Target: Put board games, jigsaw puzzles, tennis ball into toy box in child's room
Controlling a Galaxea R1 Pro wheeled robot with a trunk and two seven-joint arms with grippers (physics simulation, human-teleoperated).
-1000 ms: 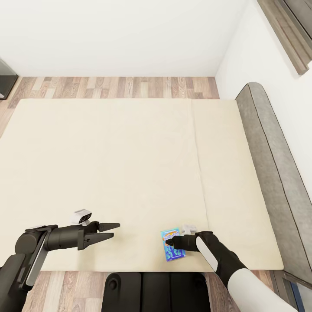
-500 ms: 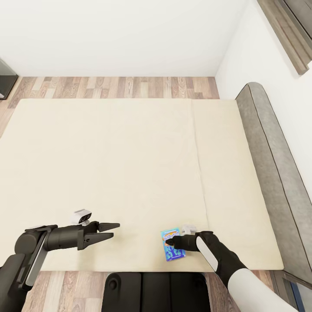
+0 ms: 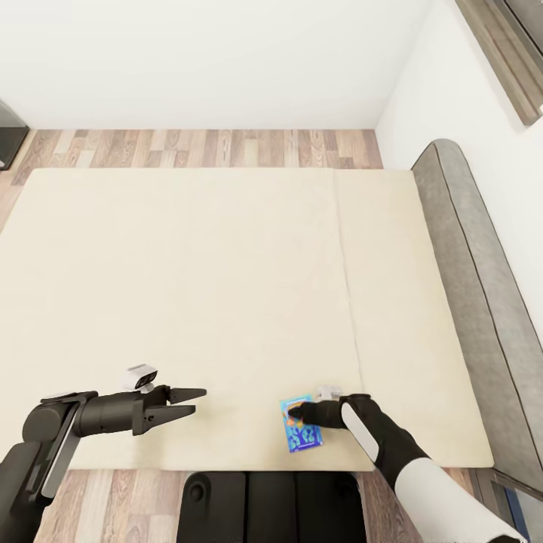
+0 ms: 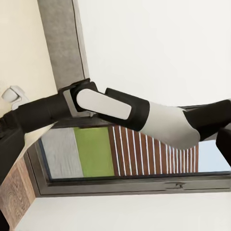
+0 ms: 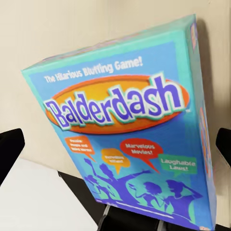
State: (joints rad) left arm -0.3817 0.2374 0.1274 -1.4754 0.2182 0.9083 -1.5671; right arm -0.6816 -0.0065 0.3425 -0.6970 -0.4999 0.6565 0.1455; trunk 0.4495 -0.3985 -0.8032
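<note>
The board game (image 3: 302, 424), a blue box whose "Balderdash" title was legible in the right wrist view (image 5: 130, 130), lay flat near the bed's (image 3: 226, 286) near edge, right of centre. The right gripper (image 3: 299, 413) rested at its far end, fingertips (image 5: 9, 149) spread past both box sides, not clamping it. Well left, the left gripper (image 3: 194, 401) hovered over bare mattress, jaws parted and empty.

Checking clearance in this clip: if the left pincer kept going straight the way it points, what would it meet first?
Probably the right arm. The left pincer points across the near edge of the bed towards the board game. Its wrist camera shows that arm right ahead, though depth is uncertain.
</note>
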